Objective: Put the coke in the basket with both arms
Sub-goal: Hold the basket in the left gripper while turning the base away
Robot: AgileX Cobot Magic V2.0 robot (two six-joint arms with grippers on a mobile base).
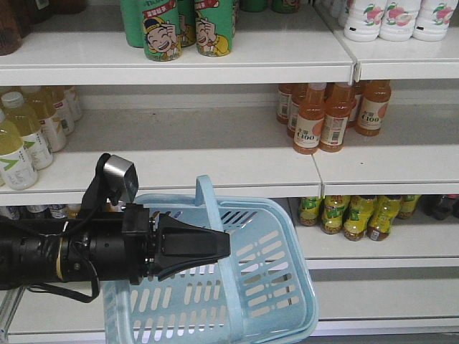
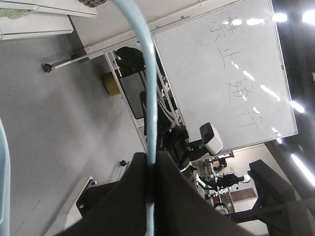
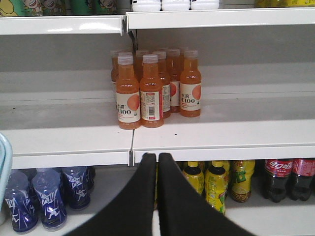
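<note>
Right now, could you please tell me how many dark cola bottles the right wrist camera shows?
2. Both stand on the bottom shelf at far right: one cola bottle, and a second cola bottle, cut by the frame edge. More may be hidden behind them.

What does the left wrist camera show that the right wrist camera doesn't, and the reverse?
Left wrist only: the left gripper shut on the basket handle, a whiteboard, grey floor. Right wrist only: the right gripper, fingers together and empty, orange bottles, blue bottles, dark cola bottles. Shared: the white shelving and the light-blue basket, a rim sliver at the right wrist view's left edge.
</note>
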